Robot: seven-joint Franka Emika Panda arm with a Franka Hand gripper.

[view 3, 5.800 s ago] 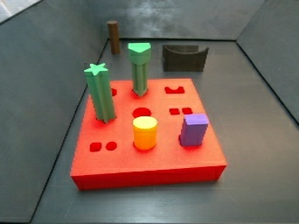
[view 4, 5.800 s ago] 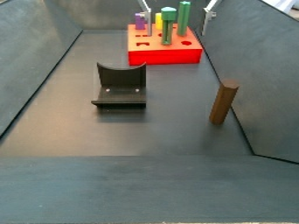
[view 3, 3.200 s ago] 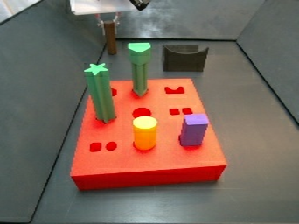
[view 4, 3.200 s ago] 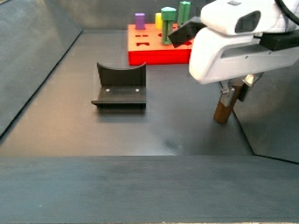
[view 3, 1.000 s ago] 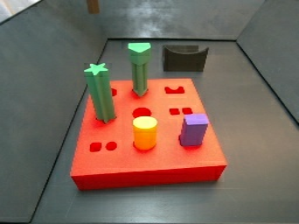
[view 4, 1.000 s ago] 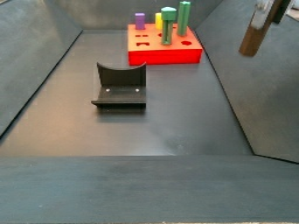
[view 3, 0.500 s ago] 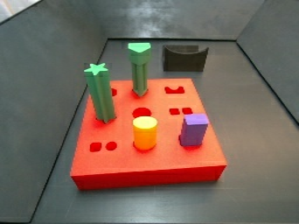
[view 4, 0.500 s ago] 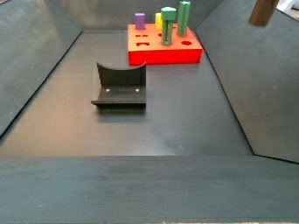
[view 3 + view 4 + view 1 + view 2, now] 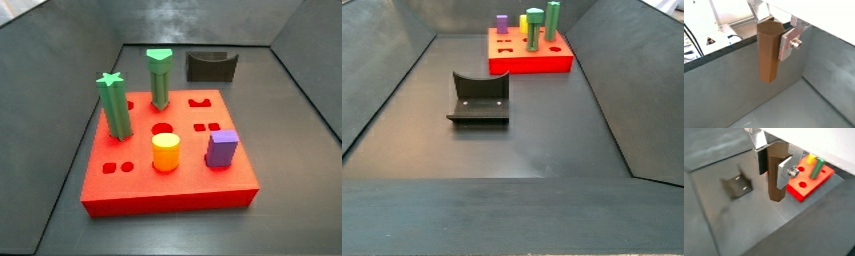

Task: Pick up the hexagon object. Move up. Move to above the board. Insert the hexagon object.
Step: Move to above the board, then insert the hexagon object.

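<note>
My gripper is shut on the hexagon object, a slim dark brown prism held upright between the silver fingers. Both wrist views show it hanging high above the grey floor. In a wrist view the hexagon object sits in the gripper with the red board below and off to one side of it. The board also shows in both side views, with small cut-out holes in its top. Gripper and hexagon object are out of both side views.
On the board stand a green star-topped post, a second green post, a yellow cylinder and a purple block. A dark grey holder stands on the floor apart from the board. Sloped grey walls enclose the floor.
The gripper has carried the hexagon object upward: its lower end showed at the top edge of a side view earlier and is now out of that view.
</note>
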